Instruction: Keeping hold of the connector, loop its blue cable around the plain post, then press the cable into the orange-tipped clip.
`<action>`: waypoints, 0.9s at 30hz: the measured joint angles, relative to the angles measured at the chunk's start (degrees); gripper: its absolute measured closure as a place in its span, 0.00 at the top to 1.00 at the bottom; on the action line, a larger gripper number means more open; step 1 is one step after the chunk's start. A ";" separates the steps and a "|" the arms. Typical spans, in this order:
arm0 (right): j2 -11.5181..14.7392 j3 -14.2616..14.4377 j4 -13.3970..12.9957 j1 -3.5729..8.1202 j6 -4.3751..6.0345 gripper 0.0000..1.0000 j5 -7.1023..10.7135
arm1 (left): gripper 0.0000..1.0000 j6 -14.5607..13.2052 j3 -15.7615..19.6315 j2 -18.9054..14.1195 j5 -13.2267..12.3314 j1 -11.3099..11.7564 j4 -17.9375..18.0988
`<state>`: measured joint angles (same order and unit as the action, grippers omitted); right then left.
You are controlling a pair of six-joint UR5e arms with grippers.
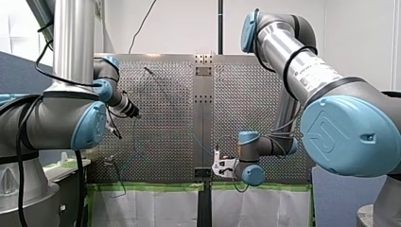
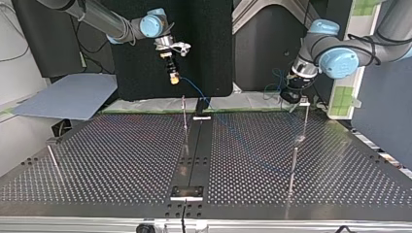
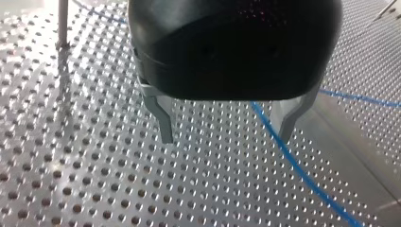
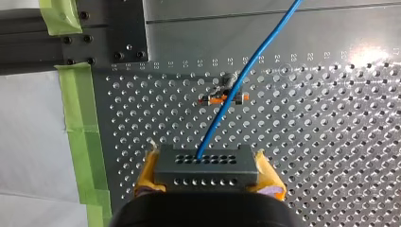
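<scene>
The looping step seems to be in hand, with the clip step not yet done. The right jaws are clenched on the connector [image 4: 205,168], a grey block squeezed between yellow pads [image 4: 149,171]. The cable [image 4: 246,75] leaves the connector's face and runs ahead of the jaws. In the right wrist view it crosses the line of the clip [image 4: 222,98], which is fixed to the bench [image 2: 121,155]. The top view shows these jaws held well above the bench, so I judge the cable is passing over the clip rather than seated in it. I cannot tell this for certain.

The left jaws are released and hold nothing. Their metal fingers [image 3: 163,118] stand apart, low over the holes. The cable lies on the bench just beside one finger and then runs off under the wrist. A post [image 3: 63,23] stands ahead of them and to one side, right by the cable, which bends around it.

The next move likely calls for the left arm to move while the right arm [image 1: 302,71] holds the connector still without slackening its grip. The cable would then have to come down into the clip, perhaps with the left jaws pressing it in.

The right arm reaches in high at the top view's far edge, wrist bent so the jaws point down. The left arm [image 1: 71,47] is folded at the far right corner, jaws aimed at the bench.
</scene>
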<state>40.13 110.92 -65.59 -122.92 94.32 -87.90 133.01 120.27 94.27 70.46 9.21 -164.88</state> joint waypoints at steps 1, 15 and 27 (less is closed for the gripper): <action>0.00 -0.01 0.00 -0.02 0.00 0.00 0.00 | 1.00 0.02 0.15 -0.52 0.06 -0.28 -0.03; 0.00 -0.04 0.10 -0.08 0.00 0.00 0.00 | 1.00 0.65 2.13 -6.03 2.59 -3.55 -0.90; 0.00 -0.03 0.01 -0.09 0.18 0.00 0.00 | 1.00 -4.06 2.11 -11.92 7.95 -4.17 -6.90</action>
<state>40.13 110.89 -65.58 -123.02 94.50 -87.90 128.94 122.39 82.35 78.41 5.04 -171.77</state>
